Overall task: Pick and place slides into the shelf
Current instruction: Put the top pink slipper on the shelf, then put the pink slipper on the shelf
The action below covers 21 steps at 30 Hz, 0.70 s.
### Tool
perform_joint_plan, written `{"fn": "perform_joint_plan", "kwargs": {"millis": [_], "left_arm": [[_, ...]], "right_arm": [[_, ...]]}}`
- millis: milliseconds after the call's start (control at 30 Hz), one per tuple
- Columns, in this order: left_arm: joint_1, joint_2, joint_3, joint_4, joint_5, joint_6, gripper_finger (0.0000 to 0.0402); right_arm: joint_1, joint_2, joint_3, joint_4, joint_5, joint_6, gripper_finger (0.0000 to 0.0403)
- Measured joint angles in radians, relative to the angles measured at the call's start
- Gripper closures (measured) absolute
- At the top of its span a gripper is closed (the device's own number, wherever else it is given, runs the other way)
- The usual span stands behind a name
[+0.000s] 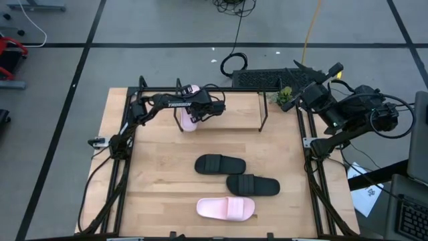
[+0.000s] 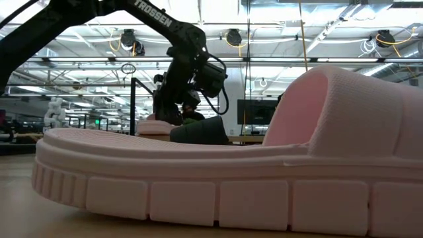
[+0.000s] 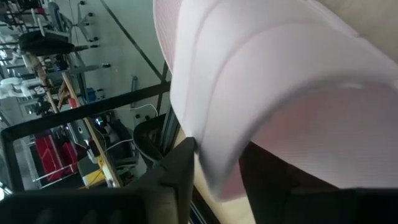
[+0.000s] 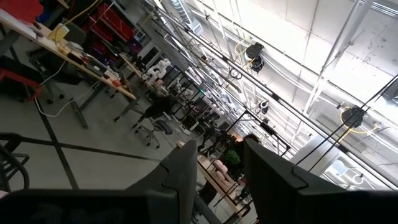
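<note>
My left gripper (image 1: 196, 109) reaches over the left part of the shelf (image 1: 261, 110), a black rod frame with a wood board at the table's far edge, and is opening around the strap of a pale pink slide (image 1: 189, 107). In the low view this slide (image 2: 153, 124) shows below the left arm. The second pink slide (image 1: 226, 208) lies sole-down near the table's near edge and fills the low view (image 2: 231, 178). Two black slides (image 1: 219, 164) (image 1: 253, 185) lie sole-down mid-table. My right gripper (image 4: 217, 168) is open, raised beyond the table's far right corner (image 1: 314, 94). My left gripper is letting go of the pink slide's wide strap at its edge (image 3: 217, 168), its two fingers (image 3: 180, 168) parting, one finger on each face of the strap. In the high view the fingers come from the slide's right side, across the slide. Whether the sole rests on the shelf board cannot be told.
The shelf's upright end bars (image 1: 142, 90) and rods (image 1: 221, 128) stand around the slide at my left gripper. Bare board lies to the slide's right on the shelf. Black frame rails (image 1: 124, 174) run along the table's left and right sides. Cables and a keyboard (image 1: 257, 79) lie beyond the far edge.
</note>
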Motion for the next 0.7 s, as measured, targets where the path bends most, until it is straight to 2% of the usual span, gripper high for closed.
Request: {"fn": "perform_joint_plan", "kwargs": {"millis": [233, 533, 700], "left_arm": [[-0.035, 0.000, 0.001, -0.040, 0.003, -0.009, 0.0237], [-0.083, -0.004, 0.073, -0.122, 0.011, -0.073, 0.0212], [-0.123, -0.013, 0.108, -0.123, 0.110, -0.055, 0.0203]], "right_arm": [[0.000, 0.000, 0.000, 0.000, 0.000, 0.000, 0.0284], [0.000, 0.000, 0.000, 0.000, 0.000, 0.000, 0.0284], [0.000, 0.000, 0.000, 0.000, 0.001, 0.000, 0.0284]]}}
